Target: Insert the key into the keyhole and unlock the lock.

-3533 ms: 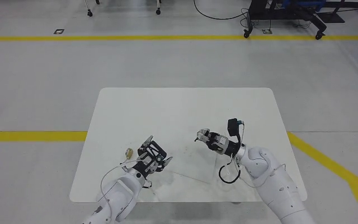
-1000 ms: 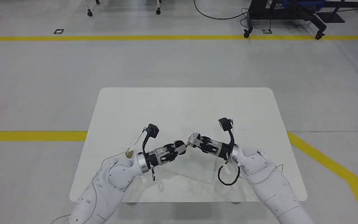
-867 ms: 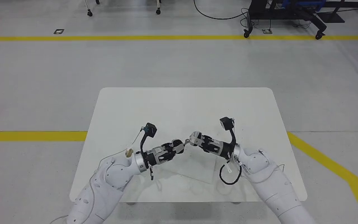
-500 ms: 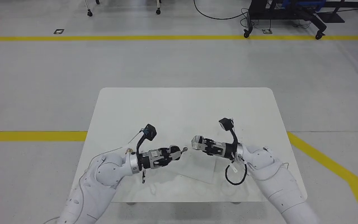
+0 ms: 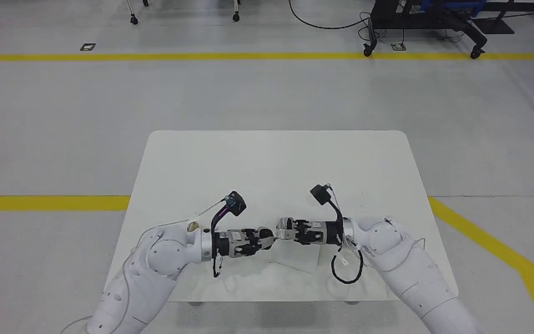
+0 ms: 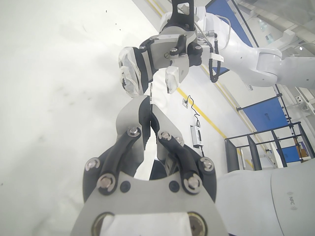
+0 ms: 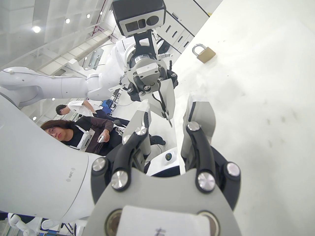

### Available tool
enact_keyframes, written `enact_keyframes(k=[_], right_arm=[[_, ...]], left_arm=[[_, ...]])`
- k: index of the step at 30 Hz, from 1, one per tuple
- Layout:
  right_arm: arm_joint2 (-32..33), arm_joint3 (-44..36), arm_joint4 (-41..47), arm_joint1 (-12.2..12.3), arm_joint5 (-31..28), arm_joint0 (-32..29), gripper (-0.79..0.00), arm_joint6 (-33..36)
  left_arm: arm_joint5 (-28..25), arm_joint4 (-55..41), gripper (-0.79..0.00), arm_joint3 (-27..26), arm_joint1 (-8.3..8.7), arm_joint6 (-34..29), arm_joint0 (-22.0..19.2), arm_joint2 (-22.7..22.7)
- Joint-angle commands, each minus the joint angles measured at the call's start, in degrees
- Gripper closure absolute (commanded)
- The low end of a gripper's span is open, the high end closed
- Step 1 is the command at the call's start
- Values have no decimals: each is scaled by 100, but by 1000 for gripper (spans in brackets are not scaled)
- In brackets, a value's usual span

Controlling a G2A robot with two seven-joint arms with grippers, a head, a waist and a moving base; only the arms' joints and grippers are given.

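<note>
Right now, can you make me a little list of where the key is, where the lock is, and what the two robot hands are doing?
key: pinched in the left gripper, round head sticking out toward the right gripper
left gripper: shut on the key, above the table
right gripper: open, facing the left gripper, its fingers either side of the key's head, not gripping
padlock: lying on the table, apart from both grippers; shackle looks closed
key in keyhole: not yet
</note>
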Motion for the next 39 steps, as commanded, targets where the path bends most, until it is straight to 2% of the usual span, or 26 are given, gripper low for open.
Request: enact_keyframes(k=[1, 9, 11, 21, 22, 23, 24, 34, 39], right_arm=[[-74, -13, 12, 42, -3, 27, -265, -3], [-360, 26, 26, 158, 8, 150, -151, 7], [-427, 49, 16, 173, 9, 185, -12, 8], [-693, 131, -11, 226, -26, 322, 0, -27], [-718, 136, -10, 230, -26, 335, 0, -27], [-740, 136, -14, 234, -37, 349, 0, -38], [-761, 142, -10, 238, -50, 358, 0, -51], [-789, 164, 105, 369, -389, 375, 0, -390], [-615, 247, 311, 502, -697, 291, 0, -698]], left_arm=[[81, 153, 0, -23, 12, 40, -14, -13], [163, 220, 0, -45, 26, 105, -8, 71], [161, 211, 0, -31, 29, 113, -23, 88], [170, 190, -15, -12, 62, 136, -54, 98], [178, 196, -296, -17, 66, 147, -52, 98], [184, 213, -671, -24, 70, 156, -52, 97], [183, 214, -785, -37, 72, 166, -49, 100], [70, 171, -785, -184, 146, 235, 28, -52], [-5, 320, -785, -390, 278, 378, 202, -557]])
